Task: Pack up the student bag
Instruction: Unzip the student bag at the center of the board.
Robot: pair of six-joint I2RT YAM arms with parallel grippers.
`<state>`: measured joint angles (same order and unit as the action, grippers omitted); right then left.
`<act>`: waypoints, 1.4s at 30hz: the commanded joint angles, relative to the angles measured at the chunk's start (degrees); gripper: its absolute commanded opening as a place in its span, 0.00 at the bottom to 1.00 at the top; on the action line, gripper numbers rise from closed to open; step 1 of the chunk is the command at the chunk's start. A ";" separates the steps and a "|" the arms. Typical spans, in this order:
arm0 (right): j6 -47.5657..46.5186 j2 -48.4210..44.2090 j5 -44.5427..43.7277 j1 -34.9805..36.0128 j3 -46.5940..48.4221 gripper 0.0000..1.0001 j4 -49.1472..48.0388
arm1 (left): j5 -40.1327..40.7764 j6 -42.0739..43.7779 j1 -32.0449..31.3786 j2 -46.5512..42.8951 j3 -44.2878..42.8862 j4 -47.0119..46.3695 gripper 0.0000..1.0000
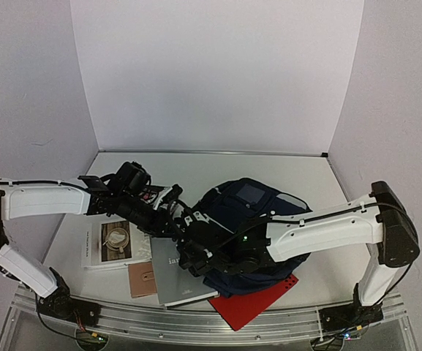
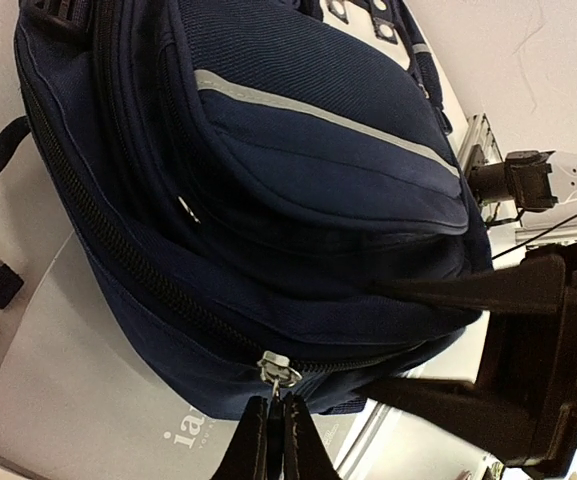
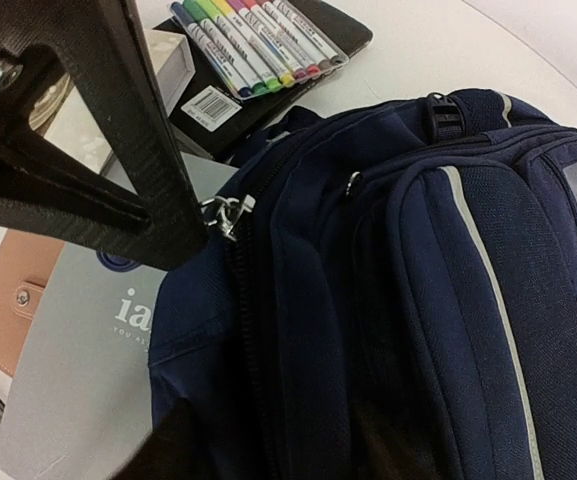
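Observation:
The student bag (image 1: 251,208), a dark navy backpack with light-grey stripes, lies mid-table, partly on a grey booklet. In the left wrist view the bag (image 2: 298,160) fills the frame. My left gripper (image 2: 273,435) is shut on the metal pull of its main zipper (image 2: 279,372); that zipper looks closed along its visible length. The pull also shows in the right wrist view (image 3: 224,214), with the left gripper's black fingers (image 3: 118,190) on it. My right gripper (image 3: 268,445) is open over the bag's near side, with both fingers above the cloth.
A grey booklet (image 1: 172,281) lies under the bag's left edge. A red folder (image 1: 258,301) sticks out at the front. A tan wallet (image 1: 142,279) and a coffee-cover book (image 1: 112,241) lie left. A marker set (image 3: 258,40) and a white box (image 3: 168,55) lie behind.

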<state>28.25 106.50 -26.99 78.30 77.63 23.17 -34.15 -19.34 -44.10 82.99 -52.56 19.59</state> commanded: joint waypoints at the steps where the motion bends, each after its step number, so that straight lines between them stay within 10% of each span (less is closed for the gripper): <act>1: 0.35 -2.09 -1.15 -0.25 -1.22 0.15 -0.86 | 5.71 -2.29 -0.28 -2.41 1.91 -2.49 0.05; 4: 1.23 -5.20 0.41 -0.22 -4.82 0.01 -0.83 | 6.80 -3.60 -0.33 -2.80 3.41 -4.65 0.11; 10: 2.79 -10.79 1.82 -0.23 -10.94 0.00 -0.85 | 3.33 -7.55 -0.28 -7.67 10.30 -15.14 0.48; 15: 2.94 -11.73 1.48 -0.25 -11.29 0.00 -0.86 | -1.77 -11.19 -0.37 -6.10 13.36 -22.85 0.57; 42: 1.54 -10.11 2.47 -0.25 -9.67 0.00 -1.71 | -5.35 -11.83 -3.86 4.04 8.61 -28.42 0.42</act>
<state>29.80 96.97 -23.39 78.13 66.41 21.12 -38.95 -31.55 -47.25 86.63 -41.67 -7.58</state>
